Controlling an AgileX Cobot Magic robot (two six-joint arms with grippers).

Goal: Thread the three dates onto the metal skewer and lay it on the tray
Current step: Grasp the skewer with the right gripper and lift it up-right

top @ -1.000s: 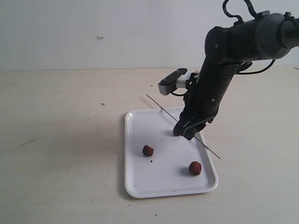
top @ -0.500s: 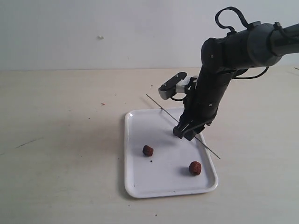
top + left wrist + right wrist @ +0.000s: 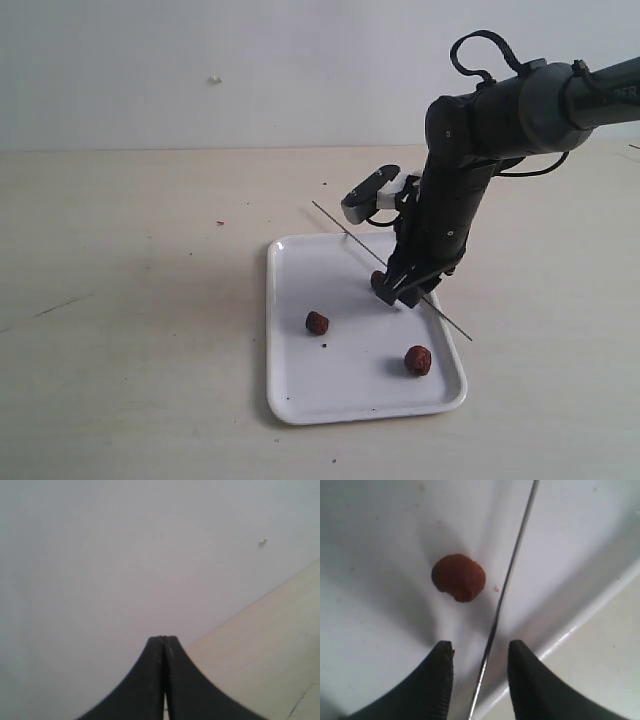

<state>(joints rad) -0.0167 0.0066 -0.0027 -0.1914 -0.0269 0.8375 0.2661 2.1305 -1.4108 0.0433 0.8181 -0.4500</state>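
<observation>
Beige tabletop, white wall. Nothing threaded yet: metal skewer (image 3: 512, 565) is bare and runs between the spread fingers of right gripper (image 3: 481, 647), unclamped. One date (image 3: 458, 577) just beyond fingertips, other two dates (image 3: 317, 322) further off on tray (image 3: 300, 390). Left gripper (image 3: 163, 640) pinched closed, empty.

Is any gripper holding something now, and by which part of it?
Nothing is held. The right gripper is open, with the metal skewer loose between its jaws; the left gripper is shut and empty.

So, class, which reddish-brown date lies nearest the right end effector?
The date beside the thin metal skewer, just ahead of the end effector; the other two dates lie apart.
</observation>
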